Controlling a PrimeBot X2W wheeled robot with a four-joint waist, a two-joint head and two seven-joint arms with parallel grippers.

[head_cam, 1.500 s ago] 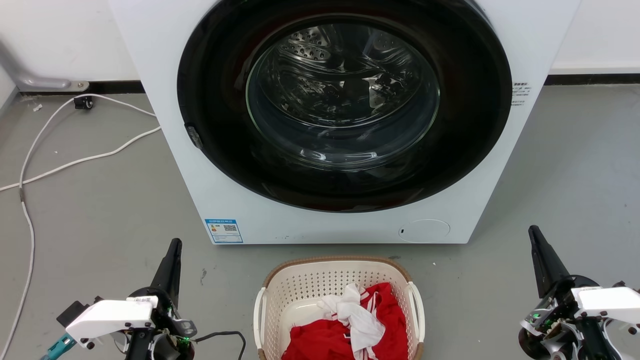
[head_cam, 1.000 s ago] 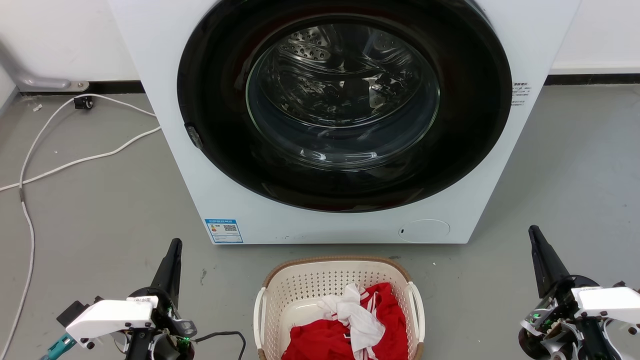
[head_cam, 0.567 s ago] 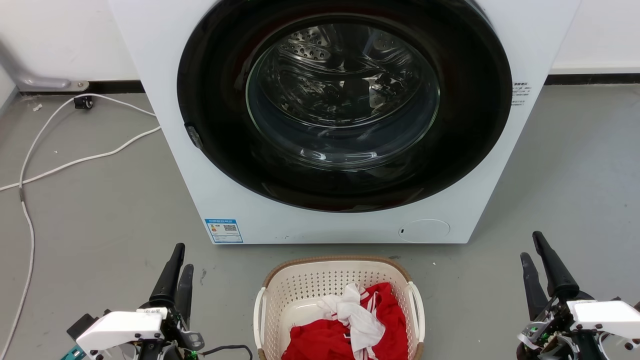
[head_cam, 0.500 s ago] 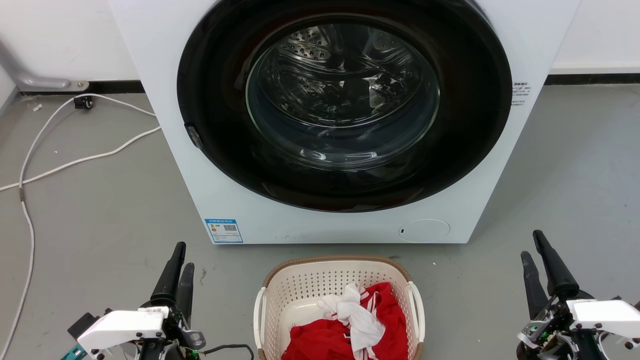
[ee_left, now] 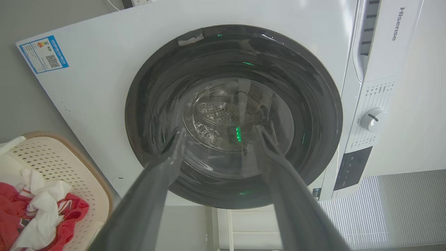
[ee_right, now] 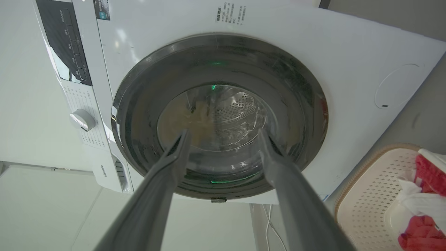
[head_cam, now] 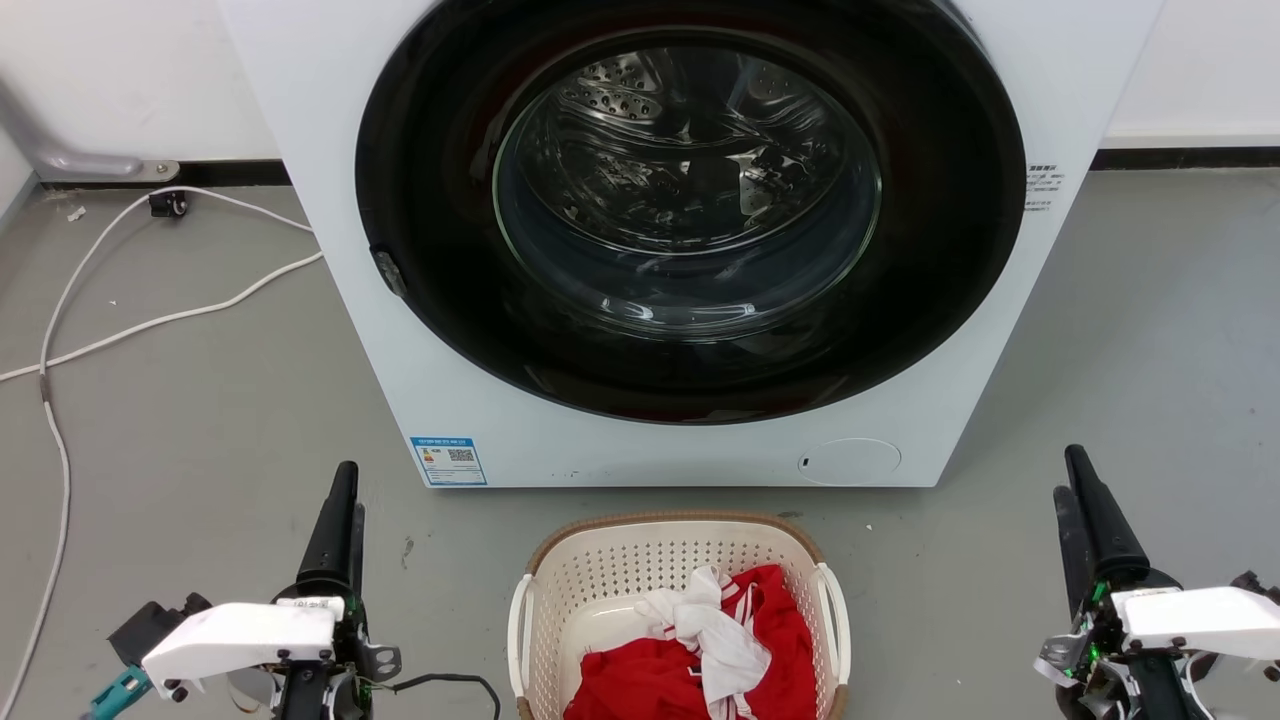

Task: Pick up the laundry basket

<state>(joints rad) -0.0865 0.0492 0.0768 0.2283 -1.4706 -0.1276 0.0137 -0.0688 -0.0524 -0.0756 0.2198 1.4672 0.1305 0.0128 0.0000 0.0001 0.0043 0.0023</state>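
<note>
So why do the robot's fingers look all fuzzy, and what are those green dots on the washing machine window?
Left wrist view: the left hand's fingers sit close to the lens, so they blur; the green spots look like glints on the washing machine's door glass. Right wrist view: the right hand blurs likewise. Head view: sharp, with pale reflections on the glass.

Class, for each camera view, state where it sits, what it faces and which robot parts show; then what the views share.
Head view: on the head, looking down at washing machine and laundry basket; left gripper, right gripper at bottom corners.
Left wrist view: left wrist, facing the machine between open jaws.
Right wrist view: right wrist, likewise.
Shared: machine, basket.
</note>
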